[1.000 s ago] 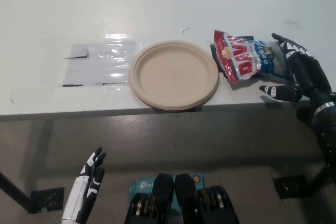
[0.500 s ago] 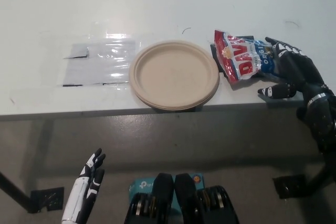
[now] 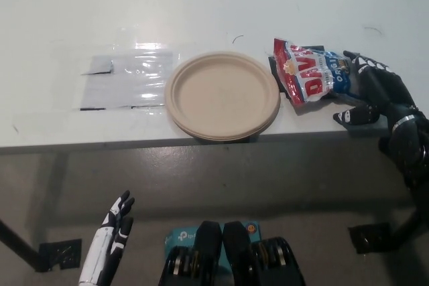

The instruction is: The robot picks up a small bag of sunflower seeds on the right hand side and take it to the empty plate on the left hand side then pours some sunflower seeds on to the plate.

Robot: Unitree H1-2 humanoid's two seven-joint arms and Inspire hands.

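Now the black right hand (image 3: pixel 374 92) is closing in on the sunflower seed bag (image 3: pixel 310 76), fingers apart and reaching its right edge; the grasp looks imminent. Bag is lying on the worktop (image 3: pixel 201 5) beside the empty plate (image 3: pixel 222 95). White left hand (image 3: pixel 110 236) is resting low.

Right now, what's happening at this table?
The black right hand is at the right end of the seed bag, fingers spread around it, not yet lifting. The bag lies flat on the white table, just right of the empty plate. The white left hand rests low, below the table edge.
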